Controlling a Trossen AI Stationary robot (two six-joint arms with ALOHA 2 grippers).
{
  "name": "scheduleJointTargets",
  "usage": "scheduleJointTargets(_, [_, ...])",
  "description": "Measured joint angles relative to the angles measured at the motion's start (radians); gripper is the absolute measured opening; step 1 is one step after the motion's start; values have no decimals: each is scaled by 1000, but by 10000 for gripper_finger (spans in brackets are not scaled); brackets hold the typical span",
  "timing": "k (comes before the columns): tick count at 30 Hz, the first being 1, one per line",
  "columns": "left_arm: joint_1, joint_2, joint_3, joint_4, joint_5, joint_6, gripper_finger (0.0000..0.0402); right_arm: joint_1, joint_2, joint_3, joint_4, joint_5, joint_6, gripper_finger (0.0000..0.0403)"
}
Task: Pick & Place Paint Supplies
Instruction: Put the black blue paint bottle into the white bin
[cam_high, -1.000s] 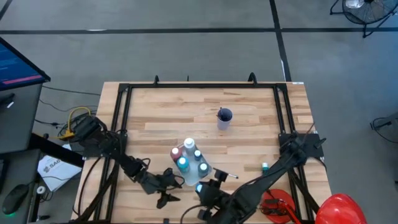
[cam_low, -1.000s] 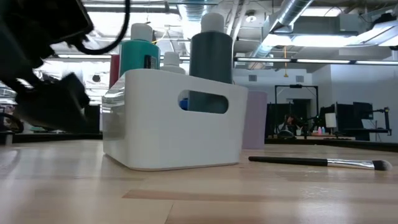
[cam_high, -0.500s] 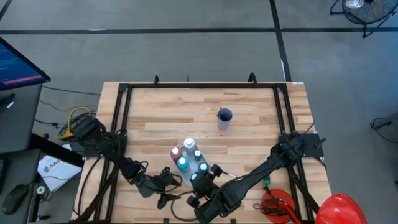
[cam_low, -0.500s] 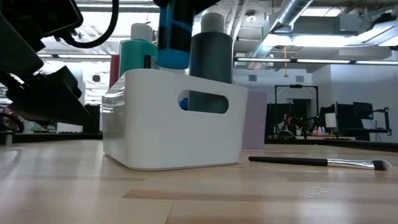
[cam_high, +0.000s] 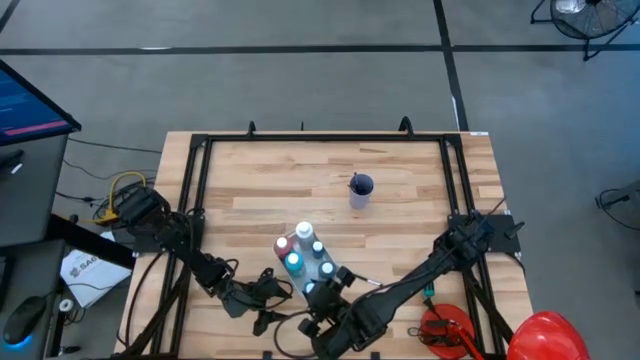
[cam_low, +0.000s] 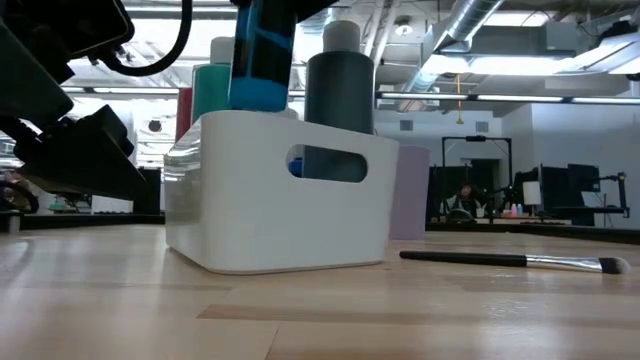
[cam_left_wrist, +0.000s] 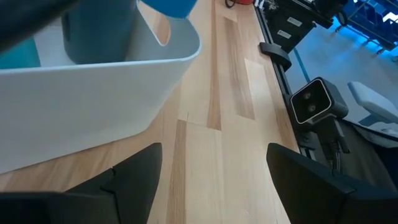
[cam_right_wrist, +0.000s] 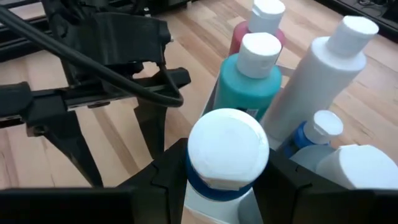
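Note:
A white caddy (cam_low: 280, 190) stands on the table's near middle (cam_high: 305, 262) and holds a teal bottle (cam_right_wrist: 249, 81), a red bottle (cam_right_wrist: 258, 28), a tall white bottle (cam_right_wrist: 323, 68), a small blue one (cam_right_wrist: 314, 134) and a dark bottle (cam_low: 340, 80). My right gripper (cam_high: 318, 290) is shut on a light blue bottle (cam_low: 262, 60) just above the caddy's rim. My left gripper (cam_left_wrist: 214, 180) stands open beside the caddy's left wall (cam_left_wrist: 93, 106), holding nothing. A dark-handled brush (cam_low: 510, 261) lies flat on the table to the caddy's right. My right gripper pinches the light blue bottle's upper body just below its white cap (cam_right_wrist: 228, 149), one finger (cam_right_wrist: 171, 174) on each side. The fingers come slanting down from the table's near right. The bottle hangs nearly upright, its bottom (cam_left_wrist: 174, 6) clear, just over the caddy's rim.
A purple cup (cam_high: 360, 190) with a brush in it stands toward the table's far middle. A black frame (cam_high: 195, 200) runs round the table. A red helmet-like thing (cam_high: 545, 335) sits off the near right corner. Bare wood lies to the caddy's right.
My right gripper has carried the light blue bottle from the caddy's near side toward the caddy and down. The bottle has come into the low view from above and shifted over the caddy's left part. My left gripper has turned a little beside the caddy.

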Motion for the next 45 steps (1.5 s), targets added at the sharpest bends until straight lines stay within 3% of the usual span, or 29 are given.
scheduleJointTargets(13, [-10,0,0,2,1,-1,282,-18,67,-1,-32,-48,76,141])
scheduleJointTargets(45, [-10,0,0,-3,-14,4,282,-37,113,1,-31,-131,80,153])
